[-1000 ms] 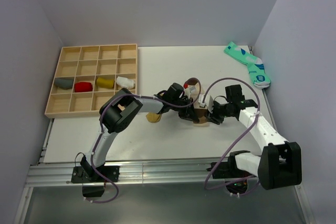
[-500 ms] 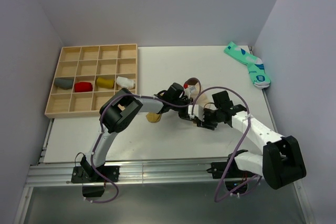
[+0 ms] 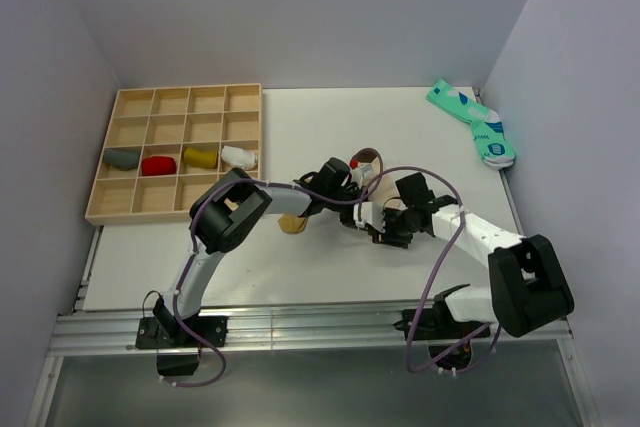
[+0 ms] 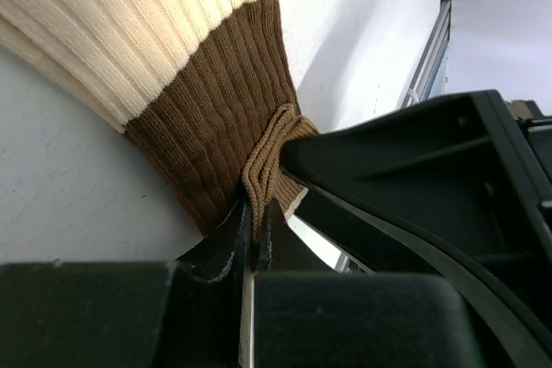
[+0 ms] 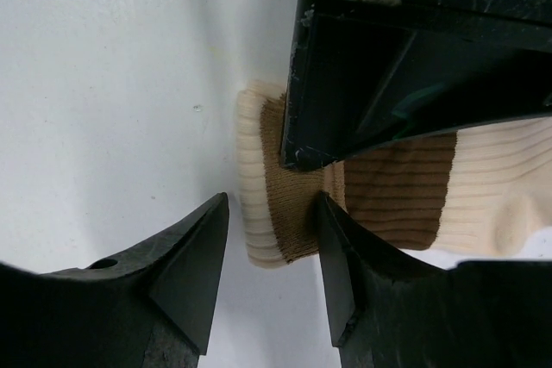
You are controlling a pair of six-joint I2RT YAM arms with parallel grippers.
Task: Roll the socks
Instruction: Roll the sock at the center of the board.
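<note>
The beige sock with dark brown bands (image 3: 371, 161) lies mid-table. In the left wrist view its brown cuff (image 4: 216, 118) is bunched into a fold that my left gripper (image 4: 256, 213) is shut on. My left gripper also shows in the top view (image 3: 356, 207). In the right wrist view my right gripper (image 5: 269, 213) is open, its two fingers on either side of the sock's cuff end (image 5: 280, 230), low over the table. It faces the left gripper in the top view (image 3: 386, 227). A mustard-yellow sock (image 3: 293, 225) lies beside my left forearm.
A wooden compartment tray (image 3: 175, 209) stands at the left, with grey (image 3: 123, 158), red (image 3: 158, 165), mustard (image 3: 200, 157) and white (image 3: 238, 156) sock rolls in one row. A teal patterned pair (image 3: 474, 123) lies at the back right by the wall.
My right gripper has moved down to the sock's cuff end next to the left gripper. My left gripper has kept its hold and place.
</note>
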